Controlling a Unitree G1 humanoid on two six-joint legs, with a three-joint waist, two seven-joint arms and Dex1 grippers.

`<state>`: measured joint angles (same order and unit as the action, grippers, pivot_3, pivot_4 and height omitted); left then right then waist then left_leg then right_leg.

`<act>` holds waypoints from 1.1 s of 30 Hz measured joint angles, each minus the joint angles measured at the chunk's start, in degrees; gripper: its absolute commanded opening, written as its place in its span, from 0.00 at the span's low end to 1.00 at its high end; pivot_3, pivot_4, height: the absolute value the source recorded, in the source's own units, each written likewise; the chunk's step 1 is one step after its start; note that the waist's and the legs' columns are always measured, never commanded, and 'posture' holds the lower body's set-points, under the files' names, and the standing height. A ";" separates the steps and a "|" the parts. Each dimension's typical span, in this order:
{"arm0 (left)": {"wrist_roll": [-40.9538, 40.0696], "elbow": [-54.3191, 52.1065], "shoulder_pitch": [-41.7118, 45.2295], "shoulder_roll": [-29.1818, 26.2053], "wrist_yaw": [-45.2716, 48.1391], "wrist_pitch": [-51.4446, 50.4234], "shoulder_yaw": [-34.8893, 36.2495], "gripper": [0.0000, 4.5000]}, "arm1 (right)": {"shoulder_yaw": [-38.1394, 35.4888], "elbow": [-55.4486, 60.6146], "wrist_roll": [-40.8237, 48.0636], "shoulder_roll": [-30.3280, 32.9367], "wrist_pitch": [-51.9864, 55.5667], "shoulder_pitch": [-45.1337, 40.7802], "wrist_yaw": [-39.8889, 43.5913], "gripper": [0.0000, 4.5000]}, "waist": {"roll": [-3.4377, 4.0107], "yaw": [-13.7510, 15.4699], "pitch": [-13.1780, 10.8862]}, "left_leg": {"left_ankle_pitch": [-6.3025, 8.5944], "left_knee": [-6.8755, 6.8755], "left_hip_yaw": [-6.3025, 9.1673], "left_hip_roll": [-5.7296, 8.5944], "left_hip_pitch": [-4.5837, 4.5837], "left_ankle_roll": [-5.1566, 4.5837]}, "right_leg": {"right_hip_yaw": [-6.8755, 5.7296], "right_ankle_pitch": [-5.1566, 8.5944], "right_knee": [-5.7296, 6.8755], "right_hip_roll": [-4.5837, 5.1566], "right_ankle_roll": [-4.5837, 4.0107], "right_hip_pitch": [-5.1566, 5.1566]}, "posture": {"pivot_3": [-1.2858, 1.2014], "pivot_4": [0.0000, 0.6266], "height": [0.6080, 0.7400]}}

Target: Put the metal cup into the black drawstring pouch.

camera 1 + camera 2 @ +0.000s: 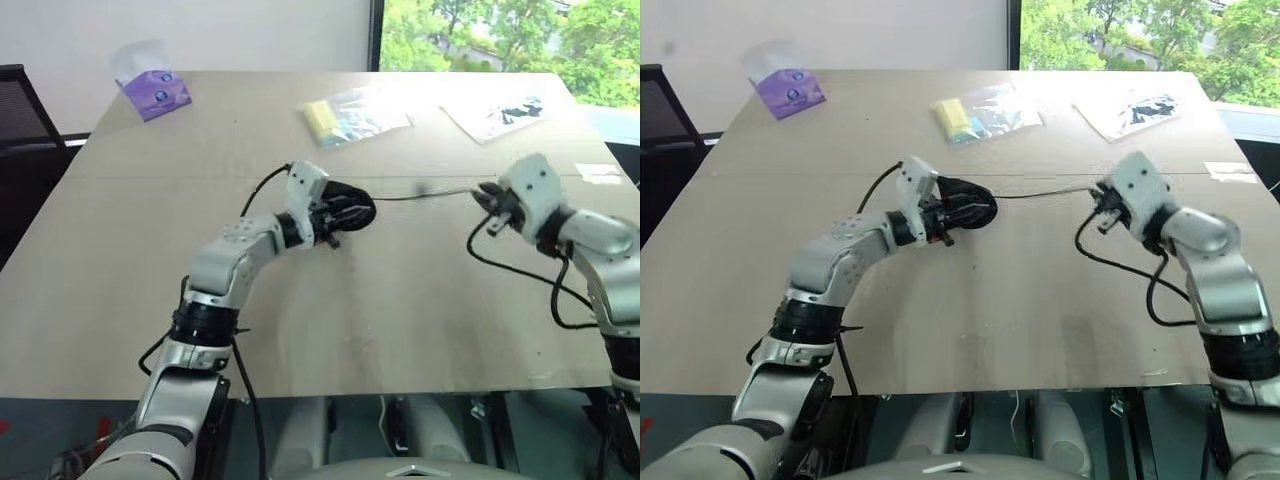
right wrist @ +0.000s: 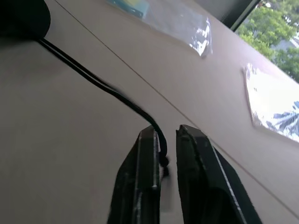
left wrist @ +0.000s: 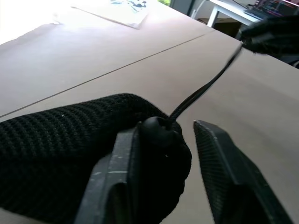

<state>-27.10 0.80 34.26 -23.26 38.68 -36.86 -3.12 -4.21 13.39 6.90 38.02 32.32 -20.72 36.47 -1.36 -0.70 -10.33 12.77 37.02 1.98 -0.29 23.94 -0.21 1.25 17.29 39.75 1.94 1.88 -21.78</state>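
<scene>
Here we list: soft black mesh drawstring pouch [image 3: 70,154] between the left pincer's [image 3: 182,172] parted fingers; right pincer [image 2: 167,154], arm outstretched, slightly parted around its thin black cord [image 2: 98,84] end.

A broad tan counter [image 1: 400,300] fills the room's middle, with a thin seam running across it. Behind it stands a plain white wall [image 1: 200,30]. To the right of the wall, past a dark frame, a window [image 1: 500,35] shows green trees in daylight, and bright glare falls on the counter's far side. A black chair [image 1: 20,115] stands at the far left edge.
</scene>
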 measured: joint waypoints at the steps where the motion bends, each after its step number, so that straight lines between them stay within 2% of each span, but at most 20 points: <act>1: -0.15 -1.07 -0.39 -0.02 -0.31 -0.12 0.93 0.74 | -0.57 0.67 0.51 -0.18 0.37 1.75 -0.06 0.53 | 0.00 0.02 0.00 | 0.01 0.03 0.02 0.00 0.00 -0.01 | 0.00 0.00 0.01 0.01 0.00 0.01 | 0.52 0.24 1.00; 2: -0.53 -3.19 -0.87 -0.02 -1.03 -0.66 1.82 0.88 | -1.45 2.30 1.47 -0.73 1.37 4.01 -0.43 0.66 | 0.00 0.02 0.00 | 0.01 0.03 0.03 0.00 0.00 -0.02 | 0.01 0.00 0.03 0.00 0.00 0.01 | 0.52 0.24 1.00; 3: -1.42 -5.45 -1.41 -0.02 -1.51 -1.59 2.72 0.96 | -2.06 3.87 2.35 -1.03 1.99 6.03 -0.60 0.75 | 0.00 0.01 0.00 | 0.02 0.04 0.03 -0.01 0.00 -0.03 | 0.00 0.00 0.04 0.00 0.00 0.01 | 0.52 0.24 1.00; 5: -3.60 -10.65 -3.35 -0.81 -2.31 -3.93 4.52 1.00 | -3.82 7.14 3.72 -1.10 2.63 10.62 -0.66 0.98 | 0.01 0.00 0.01 | 0.02 0.04 0.03 -0.01 0.00 -0.03 | 0.01 0.00 0.04 0.00 0.00 0.01 | 0.52 0.24 1.00; 7: -5.71 -15.16 -6.48 -3.07 -3.12 -6.60 7.63 1.00 | -6.20 10.32 5.54 -1.10 2.60 16.69 -0.05 0.99 | 0.03 -0.24 0.02 | 0.03 0.02 0.01 -0.04 -0.05 -0.04 | 0.07 0.00 0.04 -0.02 0.00 0.01 | 0.52 0.24 1.00; 10: -6.13 -18.36 -10.08 -5.08 -4.76 -7.55 10.98 1.00 | -8.65 12.80 8.36 -1.89 2.62 20.93 0.77 0.99 | 0.06 -0.35 0.02 | 0.04 0.02 -0.03 -0.06 -0.11 -0.06 | 0.11 0.00 0.09 -0.03 0.00 0.02 | 0.52 0.24 1.00; 13: -5.60 -21.92 -18.19 -7.55 -5.60 -5.94 15.66 1.00 | -14.71 16.85 15.87 -5.87 1.47 23.94 2.01 0.99 | 0.11 -0.41 0.05 | 0.05 0.02 -0.05 -0.08 -0.20 -0.07 | 0.16 0.00 0.09 -0.04 0.00 0.10 | 0.52 0.24 1.00; 16: -5.42 -23.52 -24.15 -7.40 -7.40 -4.70 19.11 1.00 | -17.23 18.32 17.54 -5.30 -0.49 25.72 2.54 0.99 | 0.08 0.12 0.07 | 0.08 0.08 0.00 -0.07 -0.18 -0.11 | 0.08 0.00 0.05 0.00 0.00 0.18 | 0.52 0.24 1.00; 21: -5.72 -27.34 -35.50 -6.35 -9.90 -2.26 26.09 1.00 | -17.09 20.38 17.53 -4.43 -4.08 31.68 4.04 0.99 | 0.08 0.18 0.08 | 0.10 0.06 0.02 -0.07 -0.17 -0.13 | 0.07 0.01 0.02 0.02 -0.01 0.18 | 0.52 0.24 1.00; 25: -9.30 -29.48 -41.21 -4.44 -9.31 -1.52 29.51 1.00 | -16.80 20.47 17.50 -4.66 -5.22 32.38 3.03 0.99 | 0.07 0.08 0.09 | 0.10 0.08 0.03 -0.08 -0.20 -0.14 | 0.05 0.02 0.03 0.03 -0.02 0.20 | 0.52 0.24 1.00; 33: -9.09 -33.97 -45.93 -3.43 -12.67 -0.41 29.47 1.00 | -14.05 19.78 14.77 -5.26 -8.95 31.70 0.79 0.99 | 0.08 0.20 0.12 | 0.10 0.09 0.03 -0.08 -0.20 -0.14 | 0.05 0.02 0.03 0.01 -0.02 0.22 | 0.52 0.24 1.00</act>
<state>-36.18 -33.17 -11.67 -26.69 26.01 -37.27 26.35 -18.26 33.17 21.67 32.76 23.37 10.98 37.26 -1.27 -0.50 -10.21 12.87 37.11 2.01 -0.37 23.74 -0.35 1.30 17.31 39.78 1.95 1.86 -21.57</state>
